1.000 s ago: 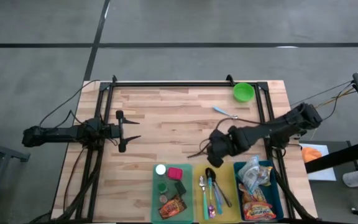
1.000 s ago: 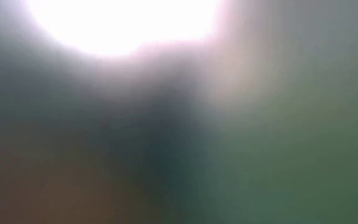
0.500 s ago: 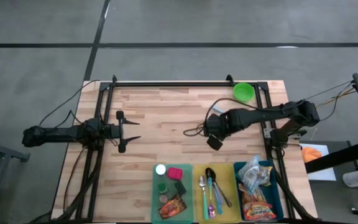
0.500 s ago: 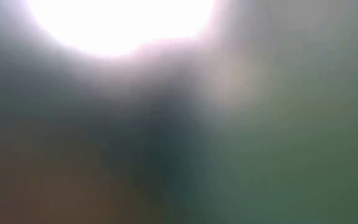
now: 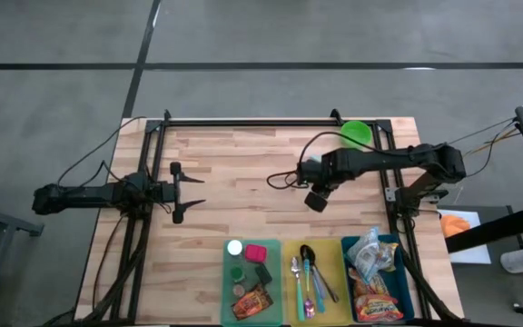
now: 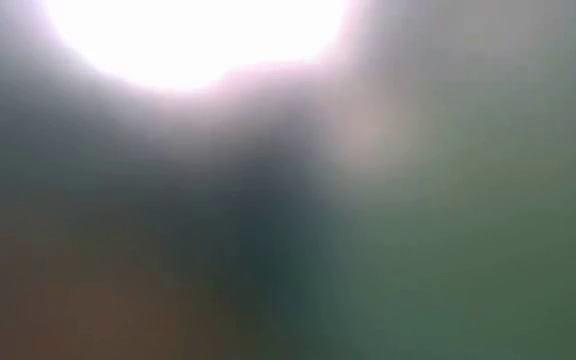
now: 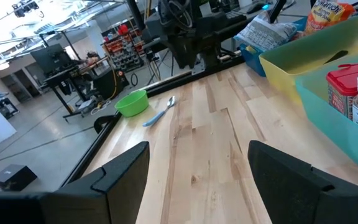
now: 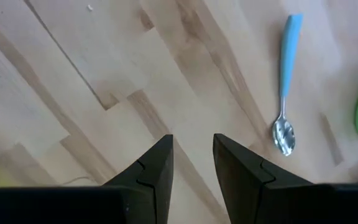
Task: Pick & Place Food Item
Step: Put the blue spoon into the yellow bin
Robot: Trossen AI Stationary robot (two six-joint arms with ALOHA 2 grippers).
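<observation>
Food packets [image 5: 370,277] lie in the blue bin [image 5: 413,300] at the table's near right corner, untouched; the right gripper [image 8: 192,146] has swung away from the bins to the blue spoon [image 8: 284,87], fingers narrowly parted and empty, so no pick has begun; the left gripper [image 7: 197,165] waits, spread; the packets' long axis follows the bin, near to far; which end leads is unclear.

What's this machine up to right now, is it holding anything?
Nothing is held at this moment. The right hand hangs over the bare wood in the far right part of the table, its fingers a little apart and empty, close to a blue-handled spoon and a green bowl. The left hand waits open at the left side. Along the near edge sit three bins: a teal one with small food items, a yellow one with cutlery, and a blue one with snack bags.
</observation>
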